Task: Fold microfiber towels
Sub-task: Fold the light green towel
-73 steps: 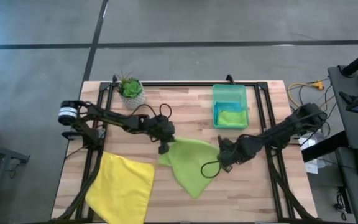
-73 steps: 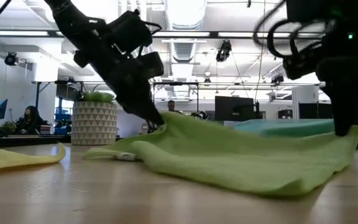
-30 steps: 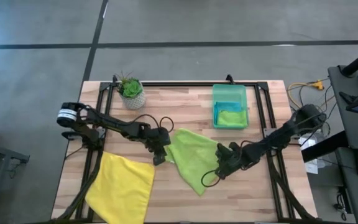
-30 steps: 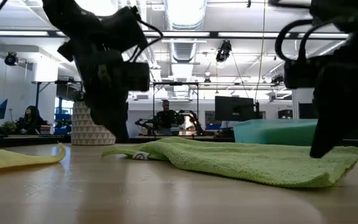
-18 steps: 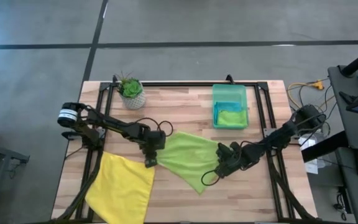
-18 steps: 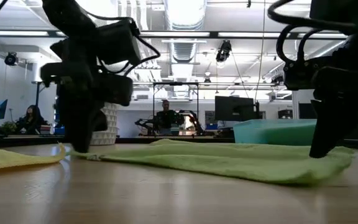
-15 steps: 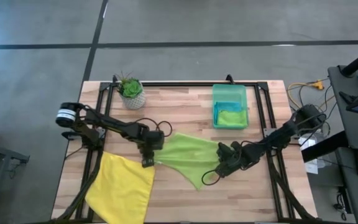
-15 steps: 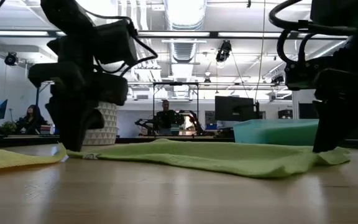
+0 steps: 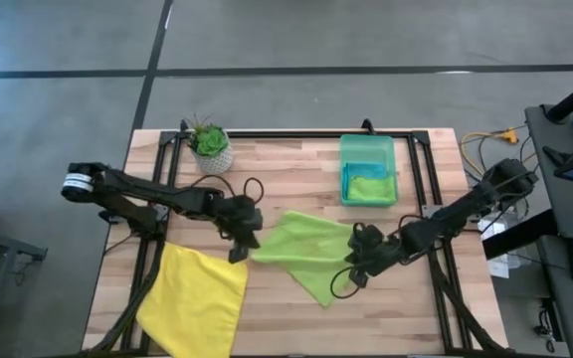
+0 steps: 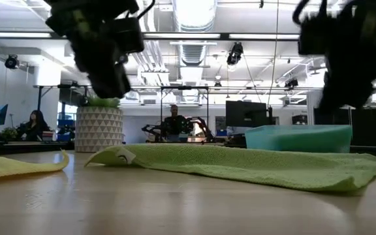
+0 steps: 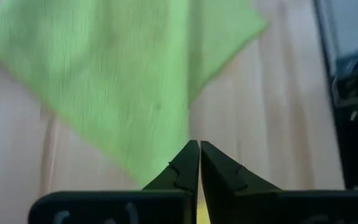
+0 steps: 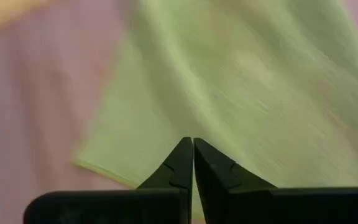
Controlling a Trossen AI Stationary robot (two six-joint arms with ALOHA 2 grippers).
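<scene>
Left gripper [image 9: 237,251] is pinched fully closed w/ nothing in it, hanging above the wood at about 9 o'clock from table centre. It's right over the left corner of the lime green towel [image 9: 308,255], raised off the cloth in the low view.

Further left, yellow towel [image 9: 195,301] lies flat at roughly 7 o'clock, its lower corner running off the front edge of the table [image 9: 286,179]. Its upper right corner sits near the left gripper, and there's a strip of bare wood btwn it and the lime one.

Lime towel is spread near the middle, bit wrinkled, edges lying flat on the wood. Points at 9 and 5 o'clock of its own shape. Bare wood all along the front edge below it.

Potted plant [image 9: 210,145] at 11 o'clock, well apart from the cloths. Green bin [image 9: 367,169] at 1 o'clock, w/ another lime towel [image 9: 370,186] folded inside and some teal showing behind it.

Right gripper [image 9: 354,270] at about 3–4 o'clock, also closed tight and empty, over the right edge of the spread towel. Low view shows it lifted clear. Open wood to its right up to the black frame rail [image 9: 436,268].
</scene>
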